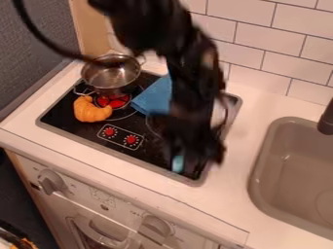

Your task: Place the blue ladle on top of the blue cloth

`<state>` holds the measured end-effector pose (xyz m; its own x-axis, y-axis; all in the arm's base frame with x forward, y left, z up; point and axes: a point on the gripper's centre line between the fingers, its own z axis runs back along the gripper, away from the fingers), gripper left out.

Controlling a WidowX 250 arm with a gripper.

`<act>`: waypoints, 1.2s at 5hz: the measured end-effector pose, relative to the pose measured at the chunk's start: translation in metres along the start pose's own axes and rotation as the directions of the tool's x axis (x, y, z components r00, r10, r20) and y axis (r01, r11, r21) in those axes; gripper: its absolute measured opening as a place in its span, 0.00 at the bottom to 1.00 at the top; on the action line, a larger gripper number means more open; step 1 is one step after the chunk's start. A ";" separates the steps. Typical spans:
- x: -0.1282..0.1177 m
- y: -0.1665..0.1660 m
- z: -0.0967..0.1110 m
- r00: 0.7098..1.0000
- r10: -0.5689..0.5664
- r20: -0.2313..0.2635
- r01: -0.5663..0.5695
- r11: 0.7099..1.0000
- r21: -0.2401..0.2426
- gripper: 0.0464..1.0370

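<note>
The black gripper (194, 158) hangs low over the front right corner of the stove top, blurred. Right by its lower left side a small light-blue piece (177, 164) shows, probably part of the blue ladle; the gripper hides the rest, and whether it is held cannot be told. The blue cloth (152, 97) lies on the back middle of the stove, up and to the left of the gripper, its right part hidden behind the arm.
A metal pot (110, 77) stands at the stove's back left, with an orange croissant (90, 110) in front of it. The grey sink (276, 146) is at the right, beyond a strip of white counter (237, 160). A tiled wall (260, 53) rises behind.
</note>
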<state>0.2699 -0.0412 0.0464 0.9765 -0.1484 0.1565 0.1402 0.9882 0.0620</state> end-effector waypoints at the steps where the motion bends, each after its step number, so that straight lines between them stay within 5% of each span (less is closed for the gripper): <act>1: 0.028 0.024 0.024 0.999 0.010 0.038 -0.010 1.000 0.007 0.31; 2: 0.055 0.069 0.034 0.989 0.127 0.080 -0.128 0.992 0.003 0.31; 4: 0.077 0.085 -0.001 0.990 0.142 0.004 -0.142 0.990 0.013 0.31; 5: 0.081 0.083 -0.003 0.990 0.144 0.004 -0.144 0.990 -0.006 0.37; 6: 0.080 0.080 -0.002 0.991 0.136 -0.009 -0.137 0.990 -0.025 0.68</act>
<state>0.3597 0.0258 0.0621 0.9878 -0.0119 0.1551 0.0097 0.9998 0.0151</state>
